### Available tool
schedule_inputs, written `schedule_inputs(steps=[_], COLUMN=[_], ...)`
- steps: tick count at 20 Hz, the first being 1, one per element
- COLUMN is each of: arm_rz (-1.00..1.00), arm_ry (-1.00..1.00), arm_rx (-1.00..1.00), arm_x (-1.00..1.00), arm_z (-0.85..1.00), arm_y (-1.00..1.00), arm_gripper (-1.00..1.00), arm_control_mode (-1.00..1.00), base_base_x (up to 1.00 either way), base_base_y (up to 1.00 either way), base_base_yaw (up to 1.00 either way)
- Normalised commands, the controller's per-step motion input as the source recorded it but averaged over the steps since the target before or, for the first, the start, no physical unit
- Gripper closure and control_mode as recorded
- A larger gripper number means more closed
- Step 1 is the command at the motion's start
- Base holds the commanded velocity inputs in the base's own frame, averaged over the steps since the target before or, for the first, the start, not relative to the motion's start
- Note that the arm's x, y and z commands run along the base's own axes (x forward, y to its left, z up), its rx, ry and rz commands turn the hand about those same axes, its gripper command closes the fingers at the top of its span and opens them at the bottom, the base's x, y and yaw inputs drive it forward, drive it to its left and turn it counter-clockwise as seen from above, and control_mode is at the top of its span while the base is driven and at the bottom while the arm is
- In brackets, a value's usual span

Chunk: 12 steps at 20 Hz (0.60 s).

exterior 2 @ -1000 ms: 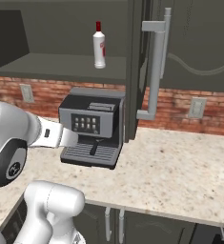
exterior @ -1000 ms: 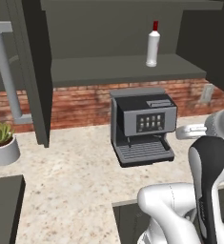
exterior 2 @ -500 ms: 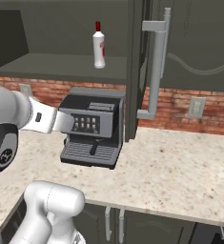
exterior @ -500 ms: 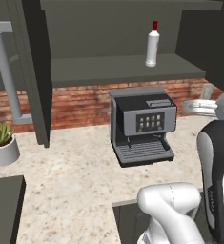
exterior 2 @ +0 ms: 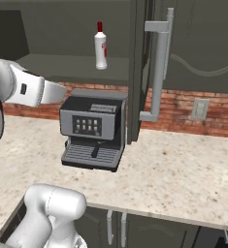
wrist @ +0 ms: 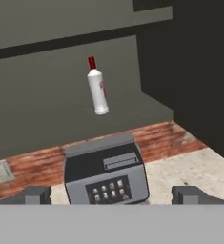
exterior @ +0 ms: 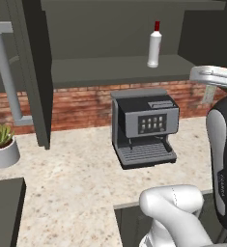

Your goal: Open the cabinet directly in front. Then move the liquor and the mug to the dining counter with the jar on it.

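A beige speckled worktop (exterior 2: 183, 169) backed by red brick runs under the cabinet (exterior: 35, 72), whose doors already stand swung wide, the grey bar handles (exterior 2: 156, 68) turned outward. The claw (wrist: 111, 195) hangs with its two tips spread as far apart as they go, pinching nothing, aimed forward and slightly down, toward the shelf's front edge and the coffee machine.

Seen from the claw, the liquor (wrist: 97, 90) stands ahead and above, alone on the cabinet shelf (exterior: 110, 70), well apart from the tips. A dark coffee machine (wrist: 106, 174) sits on the worktop directly beneath that line, much nearer the claw. I cannot make out the mug in these pictures.

The bottle stands upright: long axis vertical, red cap up, base flat on the shelf.

Risks, as I judge them: it is slim and tall, so a tip that nudges the neck or one side before both close would likely tip it over or push it deeper. A low approach could clip the coffee machine's top or the shelf's front edge. The open door at the right in the hand view leaves little room to swing on that side
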Motion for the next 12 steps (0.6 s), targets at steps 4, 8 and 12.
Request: schedule_inputs(steps=[4,8,12], arm_rz=[0.08,0.12,0.06], arm_ry=[-0.1,-0.04,-0.11], arm_rx=[-0.03,-0.08,-0.02], arm_x=[0.0,0.0,0.02], arm_z=[0.15,0.0,0.06], arm_y=[0.15,0.06,0.0], arm_gripper=[-1.0,-1.0,-1.0], arm_control_mode=[-1.0,-1.0,-1.0], base_base_x=[0.0,0.0,0.0], base_base_y=[0.0,0.0,0.0], base_base_yaw=[0.0,0.0,0.0])
